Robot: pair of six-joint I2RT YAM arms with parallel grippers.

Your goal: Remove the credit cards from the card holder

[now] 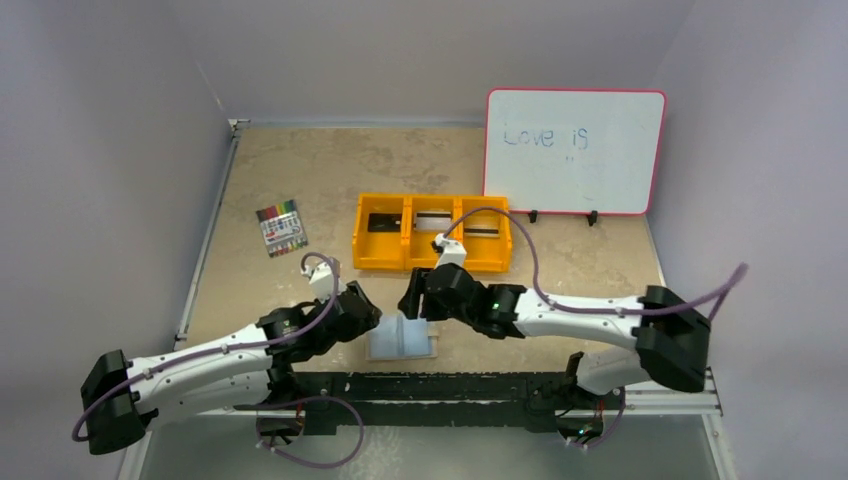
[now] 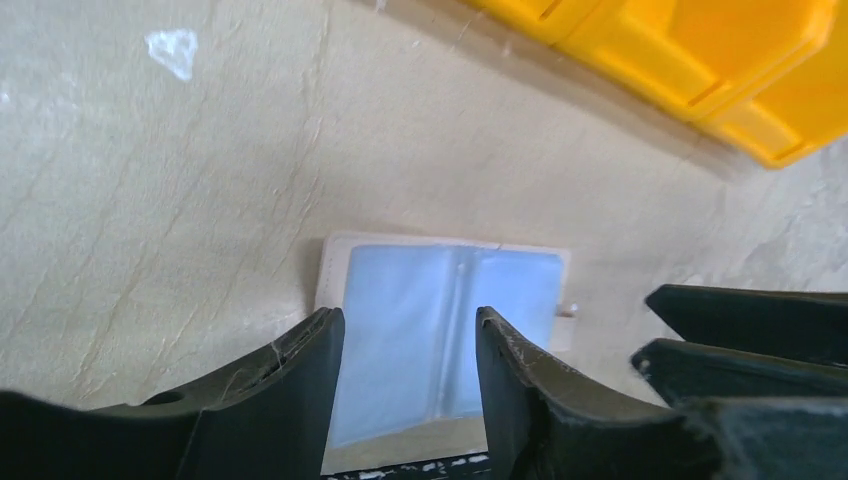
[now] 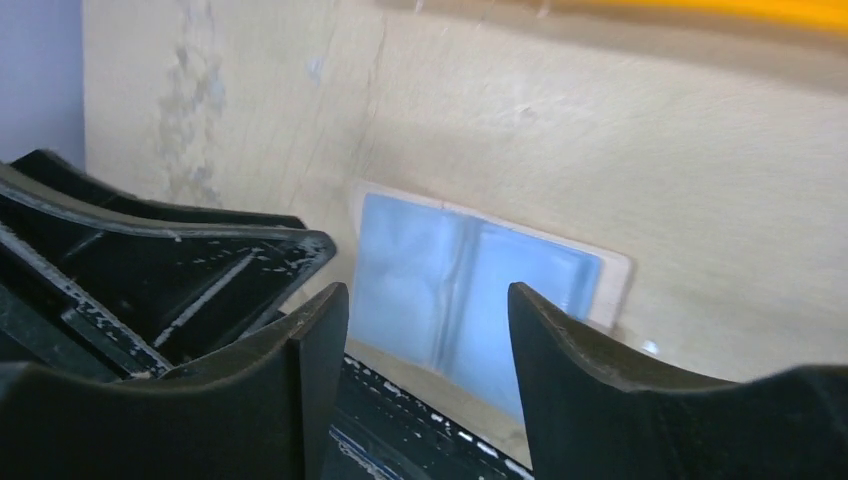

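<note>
Top external view: one card holder [image 1: 402,338], flat bifold, lying open at lower centre on the mottled tan table [image 1: 300,165], between both claws. One orange plastic tray [image 1: 380,258], three compartments, one card in each. One marker pack [image 1: 282,228], one whiteboard [image 1: 575,150].

Left wrist view: left gripper [image 2: 410,330], black fingers parted about halfway, empty, above the pale-blue glossy panels.

Right wrist view: right gripper [image 3: 428,300], likewise parted and empty over the holder.

Orange tray [image 1: 385,258], marker pack [image 1: 282,228], whiteboard [image 1: 575,150], tan table [image 1: 300,170]
</note>
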